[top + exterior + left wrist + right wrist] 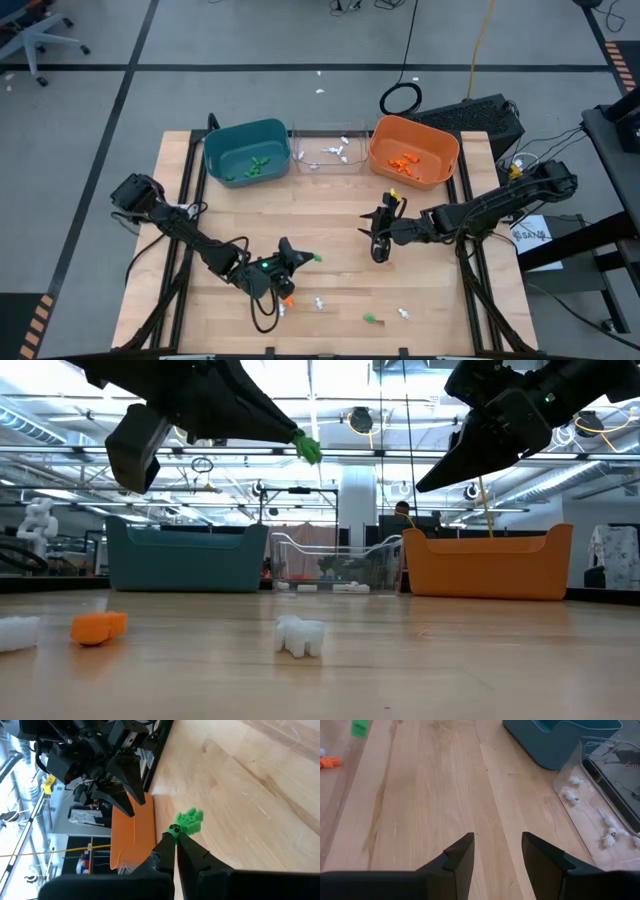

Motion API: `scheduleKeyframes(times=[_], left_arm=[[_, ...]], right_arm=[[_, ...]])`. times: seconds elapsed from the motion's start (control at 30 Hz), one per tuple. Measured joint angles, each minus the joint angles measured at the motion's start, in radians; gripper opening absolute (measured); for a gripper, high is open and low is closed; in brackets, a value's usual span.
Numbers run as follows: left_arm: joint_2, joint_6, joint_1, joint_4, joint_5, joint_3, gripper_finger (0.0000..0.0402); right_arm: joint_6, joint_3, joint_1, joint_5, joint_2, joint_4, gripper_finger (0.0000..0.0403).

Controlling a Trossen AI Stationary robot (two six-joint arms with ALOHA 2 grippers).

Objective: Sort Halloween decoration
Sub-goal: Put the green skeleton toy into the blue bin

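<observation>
Going L to R: your left gripper (300,259) sits near the front of the table (330,215), clamped on a green trinket (189,820) by its very edge, and the low view shows it lifted well clear of the wood. That's your main risk imo: most of the piece sticks out past the fingertips (172,832), so a quick swing toward the teal bin (246,151) could flick it loose, and it'd bounce somewhere awkward. The teal bin already holds green bits; the clear bin (329,152) beside it holds white ones, so a short or wide drop lands it in the wrong colour. Loose pieces lie just below the L gripper: an orange trinket (98,627) and a white trinket (299,635), w/ another green one (371,320) further right. Watch the arm doesn't scatter them. Your right gripper (378,247) hangs mid-table, fingers spread, holding nothing, in front of the orange bin (413,151). The two grippers aren't far apart, so crossing paths could mean a knock.
</observation>
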State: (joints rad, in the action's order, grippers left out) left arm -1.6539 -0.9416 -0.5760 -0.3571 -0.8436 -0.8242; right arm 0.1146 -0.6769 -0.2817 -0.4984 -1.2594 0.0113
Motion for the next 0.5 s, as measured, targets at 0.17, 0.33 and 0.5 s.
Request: scheduleKeyframes(times=[0.17,0.33,0.5], left_arm=[[0.0,0.036,0.0,0.001,0.001,0.0,0.0006],[0.0,0.154,0.017,0.035,0.024,0.0,0.0007],[0.0,0.378,0.028,0.035,0.038,0.001,0.0008]], right_arm=[[0.0,0.0,0.0,0.0,0.0,0.0,0.0148],[0.004,0.0,0.0,0.001,0.0,0.0,0.0148],[0.004,0.0,0.0,0.001,0.0,0.0,0.0148]])
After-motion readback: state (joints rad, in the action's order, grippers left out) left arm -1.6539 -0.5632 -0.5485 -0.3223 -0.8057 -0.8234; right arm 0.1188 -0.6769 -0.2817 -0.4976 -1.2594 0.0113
